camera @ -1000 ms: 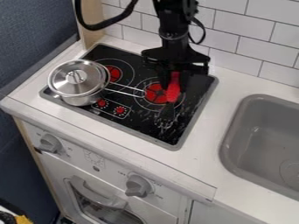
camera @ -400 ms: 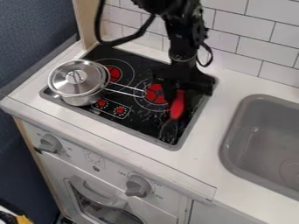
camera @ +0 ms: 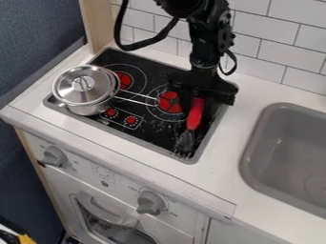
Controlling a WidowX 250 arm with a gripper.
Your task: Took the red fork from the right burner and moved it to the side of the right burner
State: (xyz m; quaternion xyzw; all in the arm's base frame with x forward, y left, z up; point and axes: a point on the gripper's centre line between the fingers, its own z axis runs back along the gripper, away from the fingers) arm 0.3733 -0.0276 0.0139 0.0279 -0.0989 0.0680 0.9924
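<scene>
My gripper (camera: 197, 106) hangs low over the right part of the black stovetop, just right of the right burner (camera: 170, 102), shut on the upper part of the red fork's handle. The red fork (camera: 195, 117) slants down and slightly left from it, its dark head close to the stovetop's front right corner. Whether the fork's head touches the glass, I cannot tell.
A lidded metal pot (camera: 85, 89) stands on the left of the stovetop, its handle pointing at the right burner. Behind is a tiled wall (camera: 277, 47); a grey sink (camera: 290, 157) lies right of the counter (camera: 229, 152).
The gripper has moved down, and the red fork has come down with it at the right burner's right side.
</scene>
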